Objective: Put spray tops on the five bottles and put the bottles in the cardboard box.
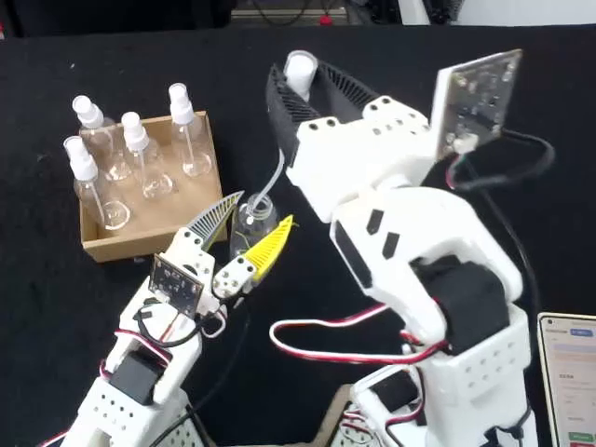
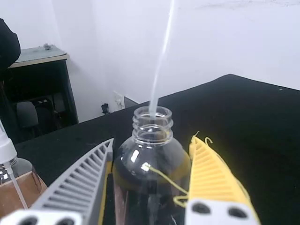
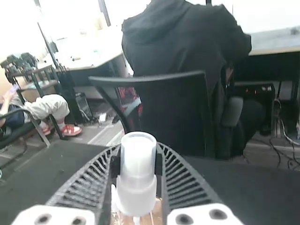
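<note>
Clamped in the left gripper (image 2: 153,139), between one ribbed grey finger and one ribbed yellow: the rounded shoulder of a clear plastic bottle (image 2: 150,164), upright above the black cloth-covered table (image 1: 56,279), threaded neck open. Down into that neck, a thin translucent dip tube (image 1: 270,182), curving from above.

Higher and farther back, pinched between the black lattice fingers of the right gripper (image 3: 137,154) — a white spray top (image 3: 137,164), smooth and cylindrical, cap uppermost, at the tube's upper end.

Just left of the held bottle, near the grey finger: a shallow brown cardboard box (image 1: 149,237), plain-sided, no print to be seen. Inside, upright and close together, four clear bottles (image 1: 140,158), each capped with a white spray top.

At the near right edge, a phone (image 1: 568,382) with lit screen — text on it too small to read.
</note>
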`<state>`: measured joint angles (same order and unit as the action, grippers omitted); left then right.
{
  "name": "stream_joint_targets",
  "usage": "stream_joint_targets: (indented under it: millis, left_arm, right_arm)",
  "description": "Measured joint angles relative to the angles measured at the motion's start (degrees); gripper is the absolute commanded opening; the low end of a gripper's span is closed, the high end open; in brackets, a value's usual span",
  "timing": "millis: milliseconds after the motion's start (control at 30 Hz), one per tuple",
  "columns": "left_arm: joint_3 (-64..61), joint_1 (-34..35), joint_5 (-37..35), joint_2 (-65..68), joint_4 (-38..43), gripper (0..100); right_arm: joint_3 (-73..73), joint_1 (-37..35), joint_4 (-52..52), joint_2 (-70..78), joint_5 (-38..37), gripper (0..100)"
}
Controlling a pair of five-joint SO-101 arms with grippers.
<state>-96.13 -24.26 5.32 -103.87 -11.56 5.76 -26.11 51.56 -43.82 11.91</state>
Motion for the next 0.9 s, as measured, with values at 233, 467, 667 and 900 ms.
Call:
stream_joint_targets:
  millis: [233,467,667,900]
  left_arm:
    - [0.00,0.00,0.00,0.00,0.00,15]
    - [0.00,0.00,0.00,0.00,-0.18,15]
    - [0.00,0.00,0.00,0.00,-0.18,15]
    - [0.00,0.00,0.00,0.00,-0.18,15]
  right_arm:
    - [0.26,0.00,0.00,0.00,0.00,1.5]
    - [0.26,0.00,-1.23,0.00,-2.73,1.5]
    - [0.26,0.00,-1.41,0.00,-3.16,1.5]
    - [4.13,0.00,-2.81,0.09,-3.16,1.5]
